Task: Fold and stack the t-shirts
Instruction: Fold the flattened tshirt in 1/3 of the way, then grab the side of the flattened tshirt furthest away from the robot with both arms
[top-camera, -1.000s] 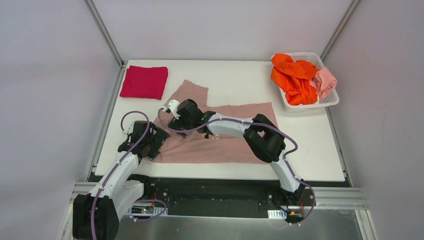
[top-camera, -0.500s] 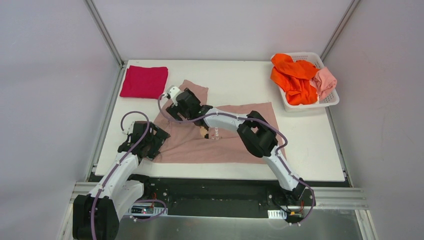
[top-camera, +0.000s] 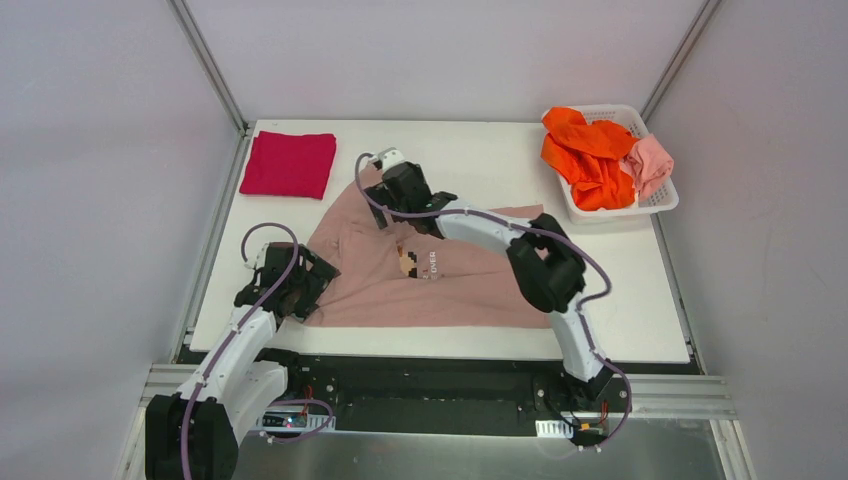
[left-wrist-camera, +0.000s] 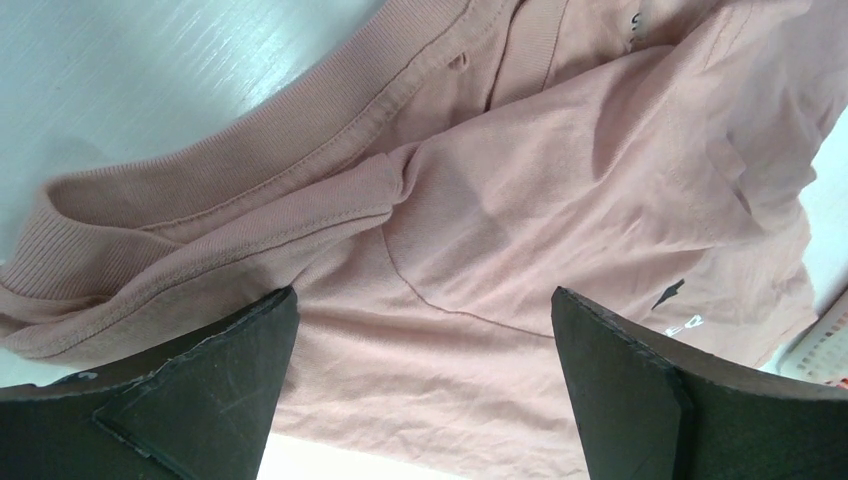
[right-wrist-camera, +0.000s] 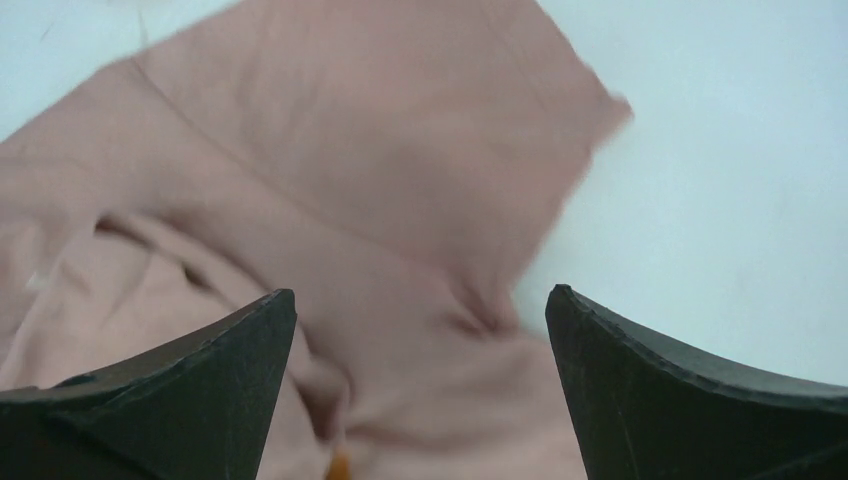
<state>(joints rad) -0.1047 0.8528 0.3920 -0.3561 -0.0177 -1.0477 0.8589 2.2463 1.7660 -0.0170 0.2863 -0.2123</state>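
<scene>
Dusty-pink tee is judged light and limp, best pinched at ribbed collar or sleeve edge; left gripper and right gripper are seen spread apart, nothing clamped.

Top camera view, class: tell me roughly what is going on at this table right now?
Two robot arms are working on a dusty-pink t-shirt lying creased on the table. The right tool, open, hovers over its far sleeve; the left tool, also open, sits at its near-left edge by the collar. A crimson t-shirt lies folded at the far-left corner, and orange t-shirts and a salmon-pink t-shirt wait crumpled in the white basket at far right.
</scene>
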